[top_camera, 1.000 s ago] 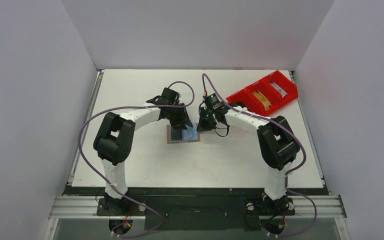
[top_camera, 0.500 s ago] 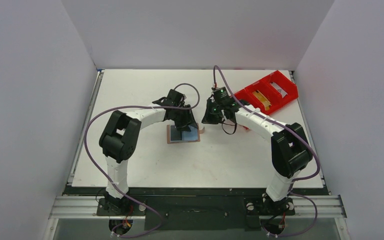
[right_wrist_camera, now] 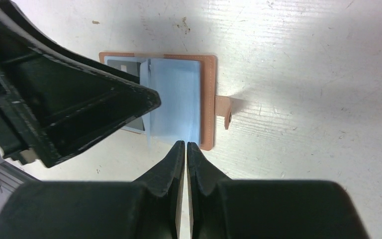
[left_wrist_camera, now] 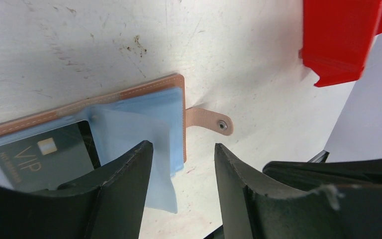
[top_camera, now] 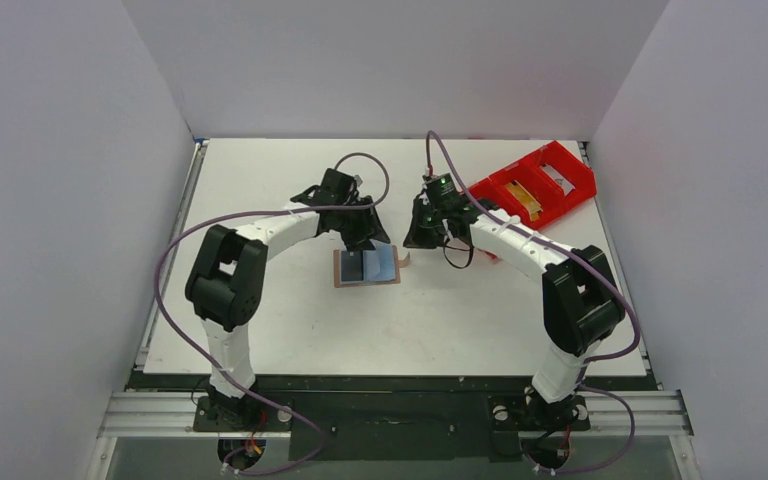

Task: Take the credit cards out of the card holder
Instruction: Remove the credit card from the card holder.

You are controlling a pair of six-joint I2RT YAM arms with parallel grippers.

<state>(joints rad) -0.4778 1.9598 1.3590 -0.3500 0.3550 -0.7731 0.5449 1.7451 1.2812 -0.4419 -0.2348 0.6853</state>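
Looking down from above, you have the card holder [top_camera: 366, 267] lying opened flat near the middle of the table [top_camera: 290, 330]. Its tan outside is down and its pale blue inner faces are up, which is how it must lie if the pockets are to be reached from above. Its tab [left_wrist_camera: 211, 121] sticks out to the right, apart from both arms. A dark card [left_wrist_camera: 40, 154] marked VIP sits in the left-hand pocket, so by my reading at least that one is not yet out. One clear sleeve [left_wrist_camera: 134, 134] stands partly lifted off the page beneath it, and that loose leaf is probably what makes the pockets awkward to get at.

Your left gripper [left_wrist_camera: 183, 149] hangs over the holder with its jaws parted and nothing between them. In its wrist view one finger lines up with the lifted sleeve, the other with bare table beside the tab. I judge it is placed to pin or turn that leaf, though I cannot tell whether a finger touches the holder. Your right gripper [right_wrist_camera: 185, 144] is pinched closed on nothing and poised just off the holder's edge near the tab. That narrow point would suit sliding under a card edge. The red tray [left_wrist_camera: 338, 40] lies well apart at the far right, a likely place for the cards
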